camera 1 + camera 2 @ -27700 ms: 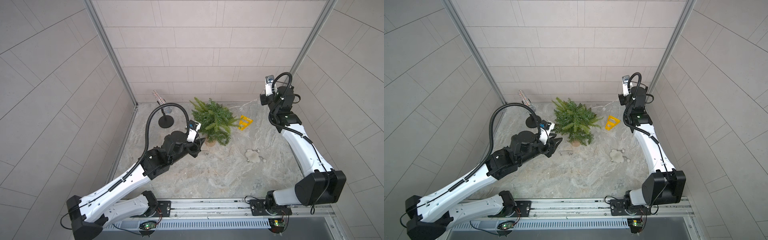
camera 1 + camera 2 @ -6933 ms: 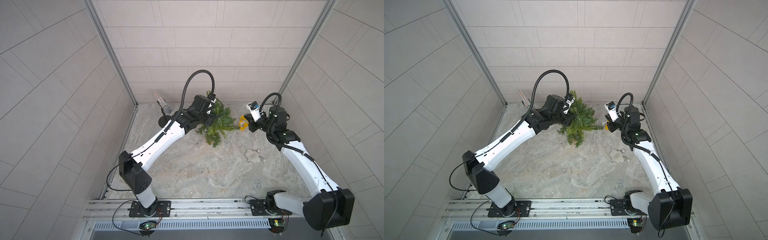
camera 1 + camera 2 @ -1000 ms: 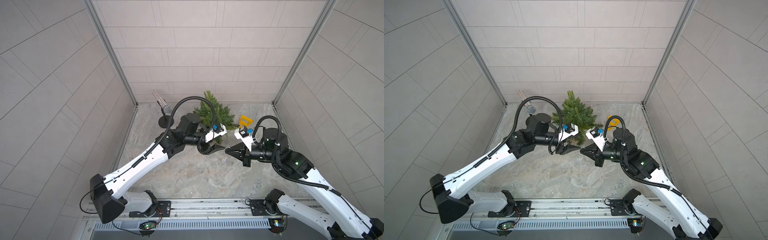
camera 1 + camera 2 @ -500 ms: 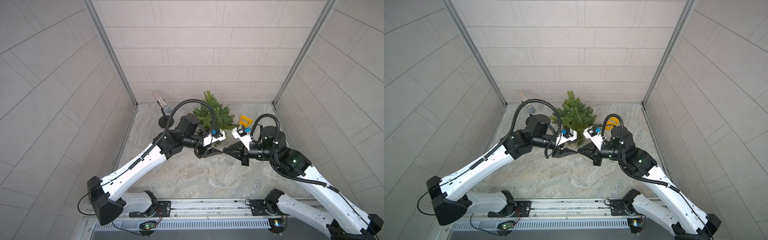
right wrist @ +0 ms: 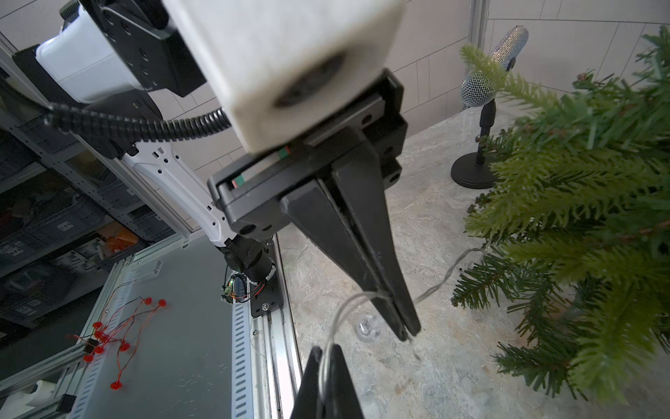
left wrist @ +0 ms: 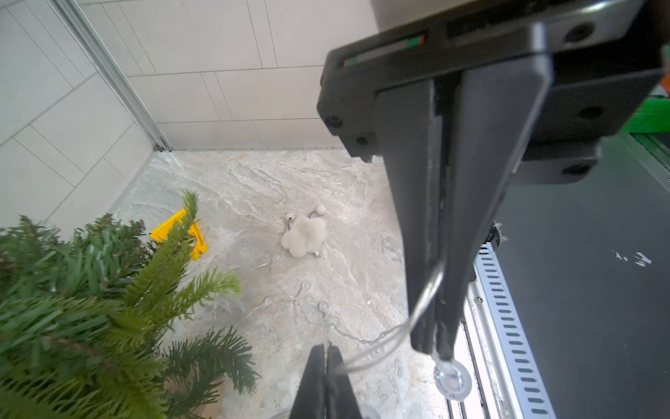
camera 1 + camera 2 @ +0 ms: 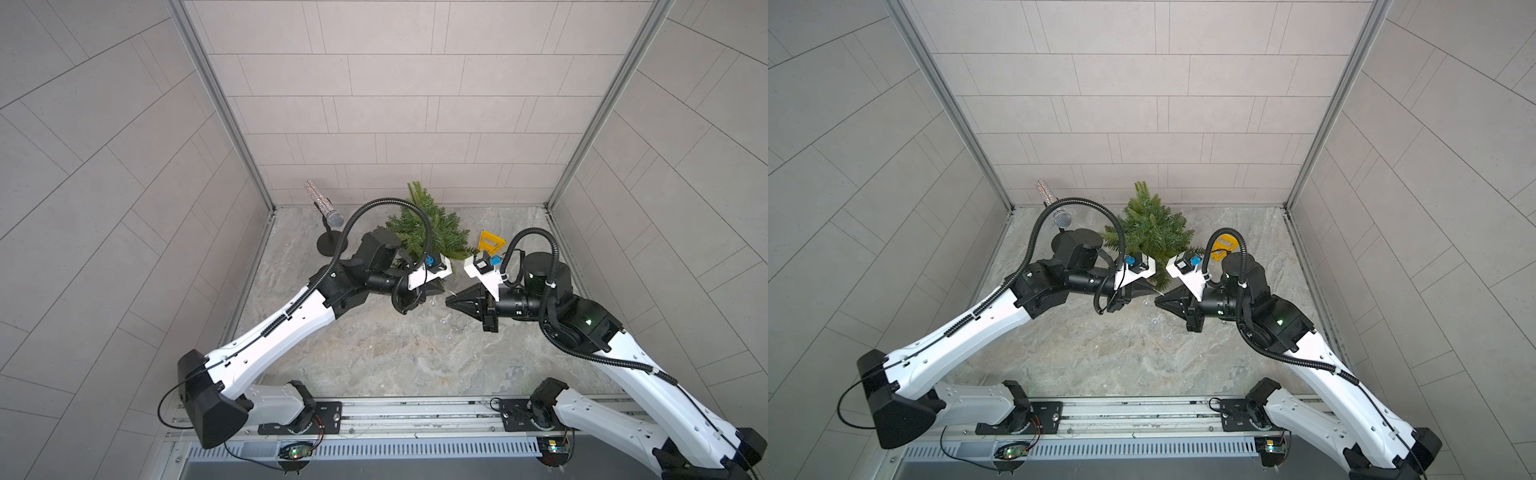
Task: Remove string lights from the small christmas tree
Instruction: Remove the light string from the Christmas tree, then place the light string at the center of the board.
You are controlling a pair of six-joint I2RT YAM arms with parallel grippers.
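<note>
Two robot arms meet nose to nose over the middle of a marble-patterned desk [image 7: 374,353], sharing a grip on the string lights [image 6: 451,377]. The left pincer [image 7: 440,286] [image 5: 408,332] has its jaws pressed together on the thin silvery wire. Facing it, just apart, the right pincer [image 7: 451,302] [image 6: 433,350] is likewise clamped tight on the same wire, with a clear round bulb hanging just below its tips in the left wrist view. A short loop of wire sags between the two pincers. In the right wrist view, the strand runs from the left pincer across to the lower branches of the small christmas tree [image 7: 432,224] [image 7: 1150,228] [image 5: 580,217]. More bulbs and wire lie loose on the desk [image 6: 322,306] in front of the tree. The tree itself stands at the back of the desk, close to the rear wall and just behind both pincers. It sits between a glittery microphone [image 7: 328,208] [image 7: 1059,216] on a black stand, on the left arm's side, and a yellow plastic piece [image 7: 490,241] [image 6: 181,232] on the right arm's side. A small fluffy white toy [image 6: 304,239] with striped legs lies on the desk, apart from the tree.
</note>
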